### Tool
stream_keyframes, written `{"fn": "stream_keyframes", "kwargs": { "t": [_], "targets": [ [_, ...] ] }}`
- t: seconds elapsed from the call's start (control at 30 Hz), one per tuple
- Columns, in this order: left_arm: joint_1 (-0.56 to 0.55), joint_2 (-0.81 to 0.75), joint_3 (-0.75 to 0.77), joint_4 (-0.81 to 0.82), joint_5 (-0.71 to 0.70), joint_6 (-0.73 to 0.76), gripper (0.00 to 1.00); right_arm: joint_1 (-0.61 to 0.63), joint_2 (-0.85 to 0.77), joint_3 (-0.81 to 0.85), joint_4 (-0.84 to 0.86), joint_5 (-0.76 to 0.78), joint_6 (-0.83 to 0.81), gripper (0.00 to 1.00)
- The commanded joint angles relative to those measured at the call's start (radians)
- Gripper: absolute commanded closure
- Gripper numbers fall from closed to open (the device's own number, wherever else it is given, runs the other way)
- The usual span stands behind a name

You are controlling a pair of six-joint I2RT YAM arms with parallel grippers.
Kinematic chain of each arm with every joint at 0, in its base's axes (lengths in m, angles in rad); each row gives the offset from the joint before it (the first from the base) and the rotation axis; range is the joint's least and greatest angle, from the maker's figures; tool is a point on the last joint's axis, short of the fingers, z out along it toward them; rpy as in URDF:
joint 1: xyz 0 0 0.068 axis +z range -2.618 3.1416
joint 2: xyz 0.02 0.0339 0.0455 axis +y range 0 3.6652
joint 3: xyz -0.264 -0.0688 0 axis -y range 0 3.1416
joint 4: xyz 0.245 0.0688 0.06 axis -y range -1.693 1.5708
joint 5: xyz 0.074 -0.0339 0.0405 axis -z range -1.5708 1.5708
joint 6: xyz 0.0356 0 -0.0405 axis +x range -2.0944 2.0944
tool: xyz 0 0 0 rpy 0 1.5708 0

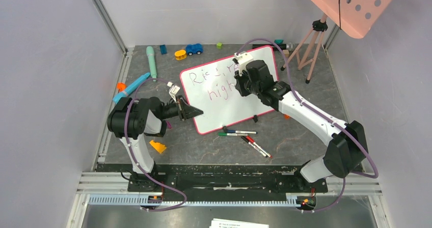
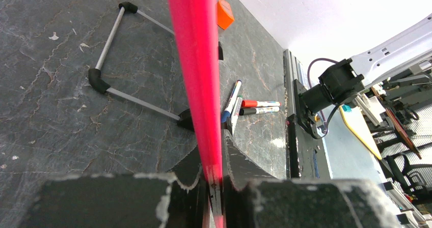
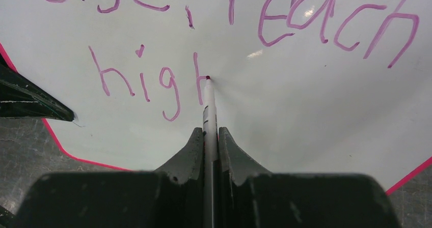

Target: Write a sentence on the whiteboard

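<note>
Now at the whiteboard (image 1: 219, 111): it stands propped at a tilt in the middle of the table (image 1: 305, 131), its writing face turned toward my right arm.
Left gripper (image 2: 214, 172): my jaws are nearly closed, pinching the board's pink-red rim at its left edge. I judge this grip is there to brace the board so it does not slide or rock under the pen.
Wire stand (image 2: 109, 80): it is seen behind the rim from my left wrist. It appears to prop the board up, which is likely why the board needs a steadying hand.
Right gripper (image 3: 208, 136): my jaws are fully closed on a marker (image 3: 209, 111), gripped along its barrel so the tip points straight out ahead of the fingers.
Marker tip: it touches the white surface at the hump of the second "h", at a steep angle to the board.
Sentence (image 1: 220, 91): the purplish-pink ink reads "Rise, reach" on the upper line and "high" on the lower.
Stage: by my reckoning I am finishing that "h", with "er" not yet written. There is bare board to the right of the tip for those letters.
Spare markers (image 1: 244, 136): they lie capped on the table just in front of the board, clear of both arms.
</note>
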Motion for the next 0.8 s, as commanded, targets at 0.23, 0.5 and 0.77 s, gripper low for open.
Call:
{"fn": "stream_keyframes", "kwargs": {
  "t": [0.23, 0.5, 0.77],
  "targets": [
    [-0.016, -0.006, -0.008, 0.067, 0.083, 0.130, 0.93, -0.012, -0.022, -0.028, 0.007, 0.059, -0.001, 1.00],
    [-0.017, -0.006, -0.007, 0.067, 0.084, 0.129, 0.93, -0.012, -0.055, -0.090, 0.007, 0.046, 0.012, 1.00],
    [-0.017, -0.006, -0.008, 0.067, 0.083, 0.129, 0.93, -0.013, -0.072, -0.098, 0.006, 0.036, 0.025, 1.00]
  ]
}}
